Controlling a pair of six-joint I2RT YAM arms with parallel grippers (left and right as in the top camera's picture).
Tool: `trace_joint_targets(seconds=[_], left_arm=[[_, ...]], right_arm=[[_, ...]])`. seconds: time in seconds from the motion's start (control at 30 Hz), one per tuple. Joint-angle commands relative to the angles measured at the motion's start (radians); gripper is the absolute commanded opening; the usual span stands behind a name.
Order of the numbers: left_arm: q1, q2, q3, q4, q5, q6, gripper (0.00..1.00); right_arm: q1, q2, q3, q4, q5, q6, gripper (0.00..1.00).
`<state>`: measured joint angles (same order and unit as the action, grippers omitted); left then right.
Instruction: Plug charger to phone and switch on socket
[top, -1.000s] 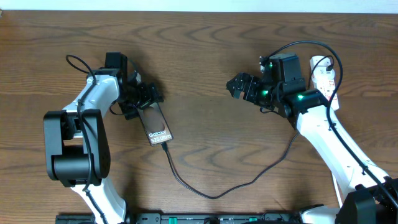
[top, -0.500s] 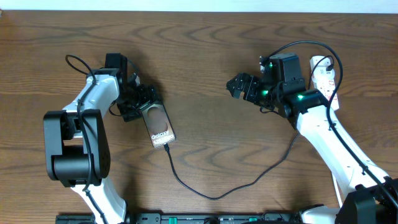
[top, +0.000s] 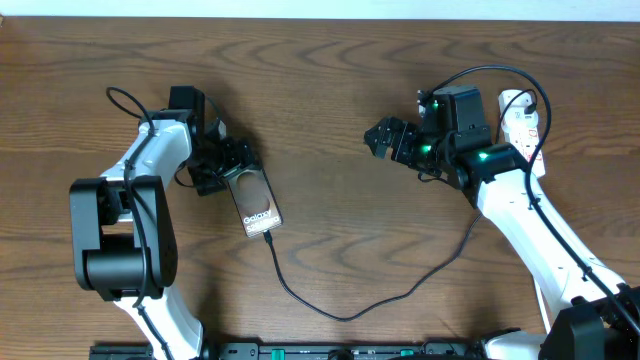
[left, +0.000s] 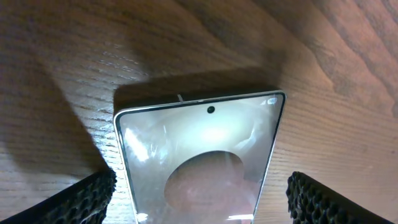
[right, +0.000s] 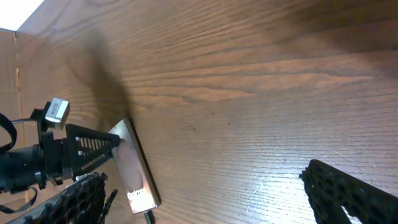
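Observation:
The phone (top: 258, 204) lies flat on the table, screen up. The charger (top: 345, 316), a thin black cable, runs from the phone's front end in a long loop toward the right arm, and its plug tip (right: 149, 216) sits at the phone's edge. My left gripper (top: 228, 168) is open, with one finger on each side of the phone's (left: 199, 149) top end and a gap to each edge. Over bare wood, my right gripper (top: 376, 140) is open and empty, well right of the phone (right: 134, 168). The white socket (top: 520, 118) lies at the back right, partly hidden by the right arm.
A thick black cable (top: 485, 72) arcs over the right wrist near the socket. The left arm's base (top: 210, 357) stands left of the phone. Bare wood (top: 330, 180) separates the two grippers.
The left gripper has barely moved. The phone has shifted a little toward the front and lies free between the fingers. The right arm has not moved.

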<state>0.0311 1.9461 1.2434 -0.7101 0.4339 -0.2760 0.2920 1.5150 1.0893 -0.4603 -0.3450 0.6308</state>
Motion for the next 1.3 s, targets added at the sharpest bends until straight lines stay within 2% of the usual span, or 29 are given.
trace_joint_targets(seconds=[0.0, 0.33, 0.53, 0.77, 0.9, 1.03, 1.27], left_arm=[[0.008, -0.061, 0.018, -0.004, -0.023, 0.070, 0.91], [0.007, -0.394, 0.025, -0.027, -0.023, 0.112, 0.91], [0.008, -0.543, 0.025, -0.029, -0.024, 0.126, 0.91], [0.008, -0.610, 0.025, -0.029, -0.024, 0.126, 0.91], [0.008, -0.607, 0.025, -0.030, -0.024, 0.126, 0.91], [0.008, -0.607, 0.025, -0.030, -0.024, 0.126, 0.91], [0.008, -0.607, 0.025, -0.034, -0.024, 0.126, 0.91]], right_arm=[[-0.002, -0.017, 0.008, -0.004, 0.006, -0.018, 0.99], [-0.003, -0.017, 0.008, -0.017, 0.004, -0.020, 0.99], [-0.062, -0.018, 0.051, -0.045, -0.161, -0.126, 0.99], [-0.233, -0.017, 0.298, -0.398, -0.211, -0.320, 0.99], [-0.347, -0.017, 0.440, -0.542, -0.211, -0.401, 0.99], [-0.498, -0.015, 0.521, -0.588, -0.209, -0.430, 0.99], [-0.753, 0.066, 0.540, -0.595, -0.266, -0.527, 0.99]])
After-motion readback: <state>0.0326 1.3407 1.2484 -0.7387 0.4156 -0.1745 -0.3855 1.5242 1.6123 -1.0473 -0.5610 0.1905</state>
